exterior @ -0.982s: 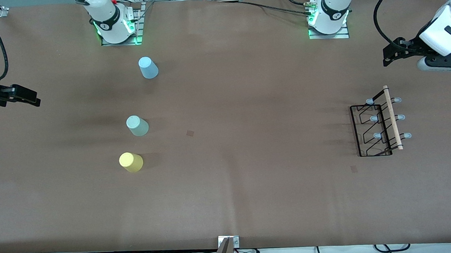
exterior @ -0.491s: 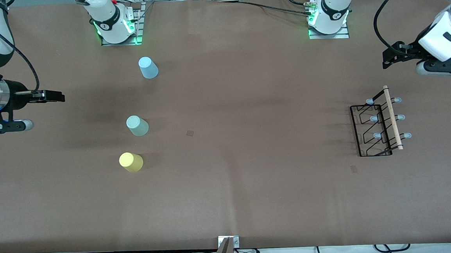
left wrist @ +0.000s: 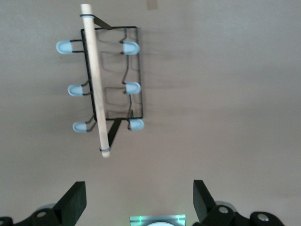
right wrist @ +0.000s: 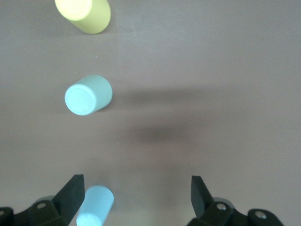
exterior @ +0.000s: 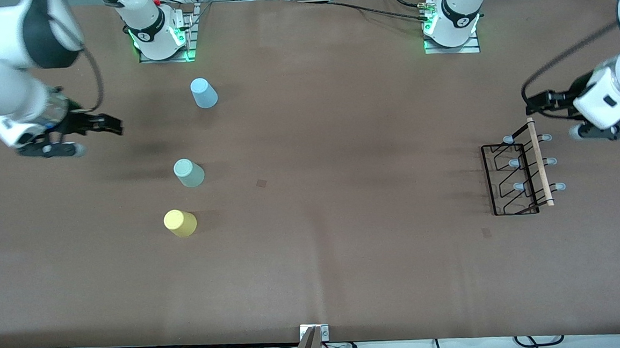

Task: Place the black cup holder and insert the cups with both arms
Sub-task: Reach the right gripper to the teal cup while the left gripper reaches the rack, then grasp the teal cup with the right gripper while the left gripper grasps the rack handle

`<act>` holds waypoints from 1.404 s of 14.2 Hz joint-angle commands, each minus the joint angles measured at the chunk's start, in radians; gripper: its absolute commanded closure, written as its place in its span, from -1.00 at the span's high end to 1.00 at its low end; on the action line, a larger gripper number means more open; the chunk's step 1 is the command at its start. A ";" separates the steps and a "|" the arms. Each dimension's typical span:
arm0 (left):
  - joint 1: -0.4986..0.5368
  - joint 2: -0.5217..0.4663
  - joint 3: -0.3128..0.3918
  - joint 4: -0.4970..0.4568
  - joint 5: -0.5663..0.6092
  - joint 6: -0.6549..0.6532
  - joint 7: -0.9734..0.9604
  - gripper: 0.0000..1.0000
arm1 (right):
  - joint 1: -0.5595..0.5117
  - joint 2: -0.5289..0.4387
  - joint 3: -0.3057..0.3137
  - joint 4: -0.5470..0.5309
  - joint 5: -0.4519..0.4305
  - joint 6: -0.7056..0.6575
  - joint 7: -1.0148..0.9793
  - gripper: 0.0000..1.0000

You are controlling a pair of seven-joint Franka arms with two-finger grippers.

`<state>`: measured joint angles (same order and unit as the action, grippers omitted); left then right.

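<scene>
The black cup holder [exterior: 538, 164] stands on the table toward the left arm's end, wooden rod on top, pale blue-tipped pegs on both sides. It also shows in the left wrist view [left wrist: 96, 80]. My left gripper [exterior: 529, 104] is open and empty over the bare table beside the rod's end nearest the bases; its own view [left wrist: 138, 197] shows both fingers apart. The light blue cup [exterior: 204, 93], pale green cup [exterior: 189, 173] and yellow cup [exterior: 180, 223] stand apart toward the right arm's end. My right gripper [exterior: 114, 125] is open and empty over bare table beside them.
The right wrist view shows the yellow cup [right wrist: 84, 14], pale green cup [right wrist: 88, 95] and light blue cup [right wrist: 95, 207], the last close to one finger [right wrist: 73, 193]. Brown mat [exterior: 343, 193] covers the table. Arm bases [exterior: 159, 35] stand along the edge farthest from the front camera.
The right gripper has swung in from the table's end toward the cups. The left gripper has moved closer to the cup holder's rod. Cups and holder have not moved.
</scene>
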<state>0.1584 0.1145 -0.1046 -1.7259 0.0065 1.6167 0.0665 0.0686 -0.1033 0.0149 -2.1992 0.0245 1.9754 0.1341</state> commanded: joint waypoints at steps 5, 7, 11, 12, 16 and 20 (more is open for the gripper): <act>0.030 0.019 -0.014 -0.231 0.150 0.437 0.027 0.99 | 0.071 0.166 -0.003 -0.109 0.003 0.451 0.045 1.00; 0.052 0.025 -0.015 -0.280 0.150 0.538 0.030 1.00 | 0.074 0.241 -0.003 -0.108 0.003 0.554 0.045 1.00; 0.070 0.074 -0.015 -0.297 0.150 0.624 0.039 0.90 | 0.111 0.301 -0.003 -0.093 0.003 0.635 0.082 1.00; 0.070 0.085 -0.015 -0.297 0.150 0.637 0.039 0.87 | 0.118 0.301 -0.003 -0.093 0.005 0.640 0.085 1.00; 0.095 0.105 -0.015 -0.300 0.150 0.651 0.039 0.38 | 0.175 0.326 -0.003 -0.091 0.005 0.680 0.197 1.00; 0.096 0.135 -0.015 -0.299 0.150 0.655 0.039 0.08 | 0.194 0.387 -0.003 -0.094 0.002 0.727 0.203 1.00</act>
<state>0.2450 0.2345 -0.1100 -2.0214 0.1361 2.2529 0.0936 0.2547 0.2450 0.0197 -2.2966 0.0245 2.6613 0.3249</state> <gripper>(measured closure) 0.383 0.000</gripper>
